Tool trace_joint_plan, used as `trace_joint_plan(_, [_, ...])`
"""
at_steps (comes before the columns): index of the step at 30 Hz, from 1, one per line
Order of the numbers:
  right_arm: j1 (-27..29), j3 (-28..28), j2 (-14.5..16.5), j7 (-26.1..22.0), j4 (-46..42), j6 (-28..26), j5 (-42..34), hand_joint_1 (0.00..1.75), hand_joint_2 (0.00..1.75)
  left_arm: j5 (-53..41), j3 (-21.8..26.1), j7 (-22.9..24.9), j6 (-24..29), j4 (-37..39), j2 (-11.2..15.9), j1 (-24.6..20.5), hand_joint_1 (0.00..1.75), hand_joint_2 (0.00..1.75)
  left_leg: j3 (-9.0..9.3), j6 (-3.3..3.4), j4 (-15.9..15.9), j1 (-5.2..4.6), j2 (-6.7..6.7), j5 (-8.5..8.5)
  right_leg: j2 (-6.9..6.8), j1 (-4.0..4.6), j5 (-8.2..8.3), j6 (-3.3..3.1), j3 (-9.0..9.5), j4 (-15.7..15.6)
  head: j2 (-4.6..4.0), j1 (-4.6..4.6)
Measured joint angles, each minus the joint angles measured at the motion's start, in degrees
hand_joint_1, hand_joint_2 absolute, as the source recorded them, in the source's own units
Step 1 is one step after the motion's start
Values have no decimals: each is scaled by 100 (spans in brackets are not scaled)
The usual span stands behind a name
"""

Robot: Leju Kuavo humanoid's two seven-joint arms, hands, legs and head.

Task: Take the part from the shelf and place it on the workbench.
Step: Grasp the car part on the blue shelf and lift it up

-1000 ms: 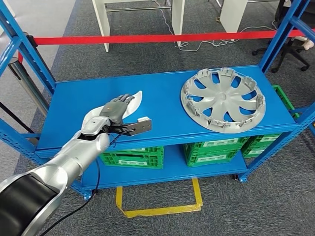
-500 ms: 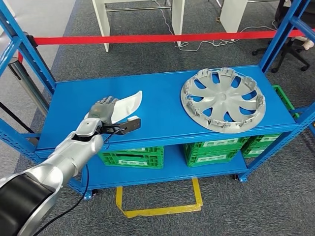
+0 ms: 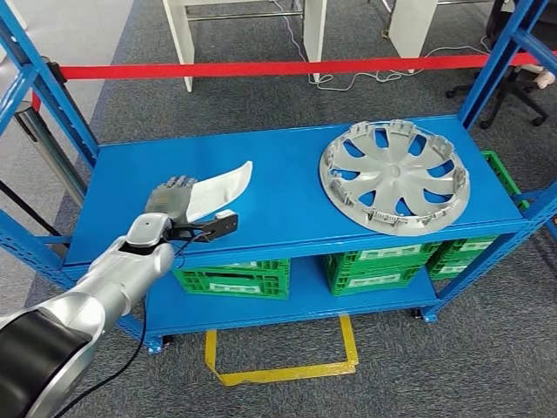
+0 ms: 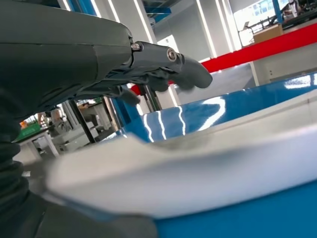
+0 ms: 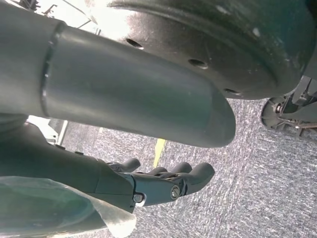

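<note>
A white curved part (image 3: 222,186) lies on the left half of the blue shelf top (image 3: 289,196). My left hand (image 3: 172,202) is at the part's left end, dark fingers spread flat beside it and the thumb (image 3: 219,225) low under that end. Up close in the left wrist view, the part (image 4: 209,163) runs between the fingers (image 4: 164,62) above it and the thumb below, and neither closes on it. My right hand (image 5: 164,181) hangs over the carpet with its fingers loosely extended and nothing in it.
A large silver wheel cover (image 3: 394,176) takes up the right half of the shelf top. Green crates (image 3: 237,279) stand on the lower shelf. Blue uprights (image 3: 46,96) frame both ends. Red tape (image 3: 276,67) runs behind the shelf, and yellow tape (image 3: 282,370) marks the floor in front.
My left hand has slid left along the shelf, uncovering more of the white part. The part itself has stayed where it was.
</note>
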Motion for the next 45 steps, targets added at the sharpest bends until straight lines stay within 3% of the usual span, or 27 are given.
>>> trace_joint_plan(23, [-1,2,0,-35,0,-6,8,0,0,4,125,-152,139,34,45,37,175,175,0,-1,0,0,0,1,0,0,0,0,1,0,0,0])
trace_joint_plan(27, [1,3,1,-55,0,-27,7,0,0,183,264,-1000,1167,8,93,216,175,175,0,-3,0,0,0,3,1,0,0,0,-1,0,0,-1])
trace_joint_plan(30, [2,3,1,-82,0,-53,2,0,0,537,515,-2143,2301,-109,105,422,175,175,0,-4,0,0,1,3,1,0,0,0,-2,0,0,1])
trace_joint_plan(32, [2,3,2,-91,0,-60,-1,0,0,986,822,-2979,2665,-260,67,566,175,175,0,-4,0,0,1,3,2,0,0,0,-4,0,0,0])
trace_joint_plan(35, [4,3,5,-96,2,-65,-10,0,0,2096,1423,-4041,2492,-676,-103,855,175,175,-1,-4,0,-2,1,3,3,-2,0,0,-5,-1,0,1])
trace_joint_plan(37, [5,3,11,-96,4,-68,-25,0,0,2937,1712,-4413,2069,-1243,-238,1161,175,175,-2,-4,0,-3,1,2,4,-3,0,0,-5,-1,0,1])
trace_joint_plan(41, [24,2,34,-97,8,-75,-67,0,0,4281,1824,-4577,1306,-2959,-402,2006,175,175,-8,6,17,-12,3,-5,8,-12,6,8,-9,-8,0,0])
trace_joint_plan(45, [43,1,78,-103,15,-96,-97,0,0,4966,1751,-4535,956,-4602,-439,2692,175,175,-16,79,-5,-21,8,12,9,-24,39,60,-5,-61,0,-9])
